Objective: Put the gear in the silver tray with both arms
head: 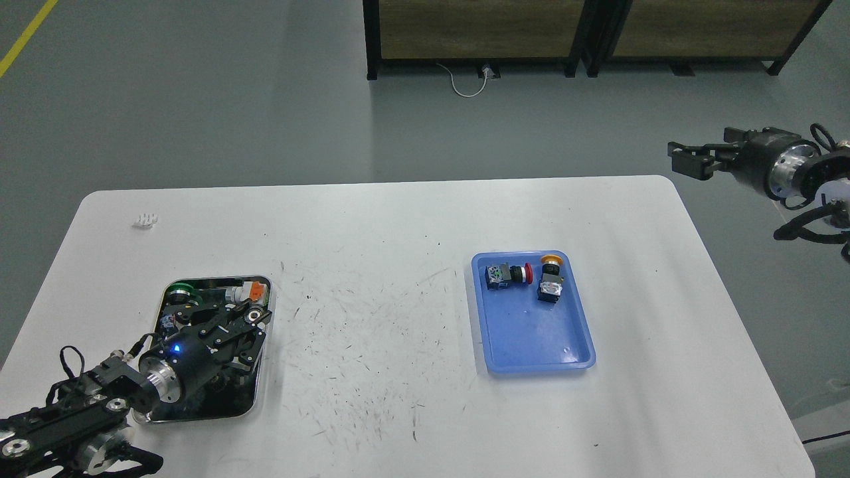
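The silver tray [214, 279] lies at the table's front left, with a green-capped push button [178, 292] and an orange-and-white switch part [251, 291] at its far end. My left gripper [247, 322] is above the tray's right half, fingers closed on a small silver gear [252, 317]. The arm covers much of the tray's dark bottom. My right gripper [685, 158] is off the table's far right corner, in the air, with fingers apart and nothing in them.
A blue plastic tray [531, 338] right of centre holds a red-capped button [508, 274] and a yellow-capped button [550, 275]. A small white part [145, 220] lies at the table's far left. Dark cabinets [478, 33] stand on the floor behind.
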Motion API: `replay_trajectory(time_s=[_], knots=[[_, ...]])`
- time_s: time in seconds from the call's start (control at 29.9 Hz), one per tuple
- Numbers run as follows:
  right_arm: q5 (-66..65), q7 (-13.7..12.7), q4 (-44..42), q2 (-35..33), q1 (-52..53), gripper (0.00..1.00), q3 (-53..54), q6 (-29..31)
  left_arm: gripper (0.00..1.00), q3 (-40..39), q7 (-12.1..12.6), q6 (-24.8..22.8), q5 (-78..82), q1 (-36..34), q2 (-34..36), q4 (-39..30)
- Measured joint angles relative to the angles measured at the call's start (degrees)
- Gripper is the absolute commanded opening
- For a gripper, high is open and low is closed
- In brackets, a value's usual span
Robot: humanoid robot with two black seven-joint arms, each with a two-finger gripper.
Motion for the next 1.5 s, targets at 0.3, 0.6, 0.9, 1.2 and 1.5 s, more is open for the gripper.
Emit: replay_trajectory(time_s=[0.3,0.6,0.9,1.2,1.5], knots=[[0.0,0.2,0.0,0.1,-0.1,0.98,0.1,-0.1,0.51,0.0,-0.2,0.5,-1.1,1.1,-0.1,1.9],[0.0,0.2,-0.2,0.0,-0.5,0.99,0.1,-0.5,0.93,-0.9,-0.8,1.5,-7.4,1.2,0.0,3.8],[-0.1,0.2,-0.3,-0.1,-0.5,0.99,2.9,-1.7,0.99,-9.5,0.1,3.5,-9.4,-0.1,0.4,2.9],[-0.1,-0.5,-0.7,-0.1,-0.3,0.99,9.6,-5.2,0.99,-21.3,11.4,3.1,-9.7,-9.9,0.5,2.7],[0.0,6.0,-6.6,0.2,3.0,0.99,10.7,-5.9,0.99,-10.2,16.9,3.1,-15.6,-33.2,-0.4,8.7]])
